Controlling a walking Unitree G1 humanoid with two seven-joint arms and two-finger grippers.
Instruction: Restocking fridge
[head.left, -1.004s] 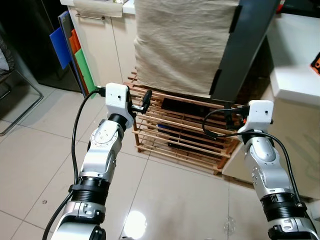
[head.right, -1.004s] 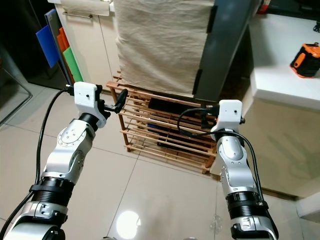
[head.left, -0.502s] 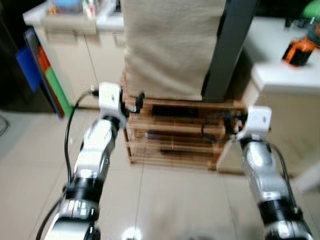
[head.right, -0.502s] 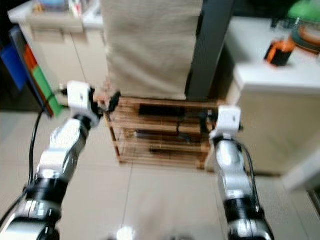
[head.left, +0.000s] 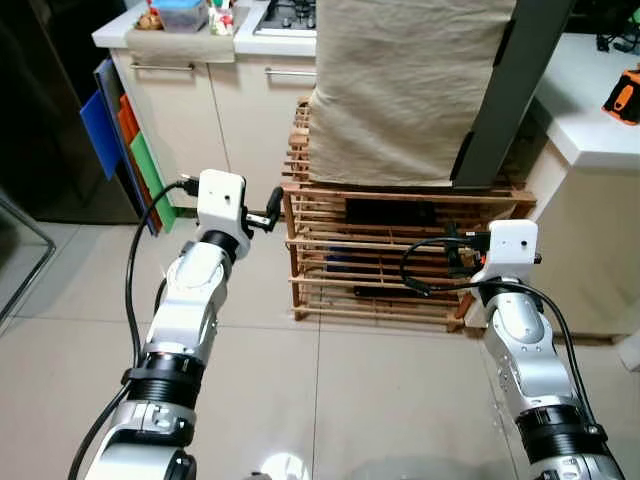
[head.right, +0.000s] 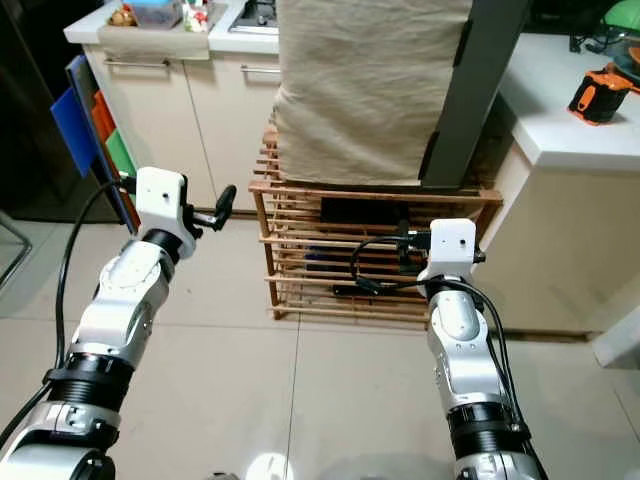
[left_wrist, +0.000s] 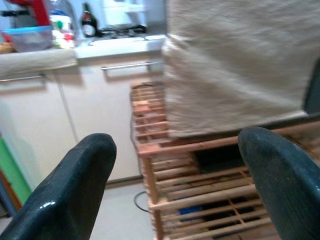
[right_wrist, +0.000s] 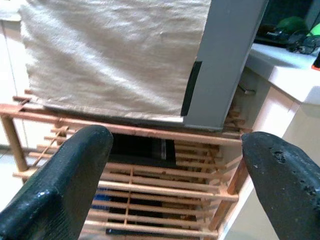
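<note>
Both arms are raised in front of me, facing a low wooden slatted rack (head.left: 390, 262). My left gripper (head.left: 268, 210) hovers to the left of the rack's top corner, open and empty; in the left wrist view its fingers (left_wrist: 70, 190) frame the rack and the cloth. My right gripper (head.left: 456, 250) is in front of the rack's right side, also open with nothing between its fingers (right_wrist: 65, 180). A beige cloth (head.left: 400, 90) drapes a bulky object on the rack. At the far left stands a tall dark appliance (head.left: 40, 110).
A grey upright panel (head.left: 510, 90) leans beside the cloth. Cream cabinets (head.left: 210, 110) stand behind, with blue, orange and green boards (head.left: 125, 140) leaning on them. A white counter (head.left: 600, 135) on the right carries an orange-black tool (head.left: 622, 95). Pale floor tiles (head.left: 330, 400) lie below.
The whole picture has shifted and passed through blur, so the camera moved; the rack now sits more squarely ahead. Both arms keep the same raised pose with fingers open.
</note>
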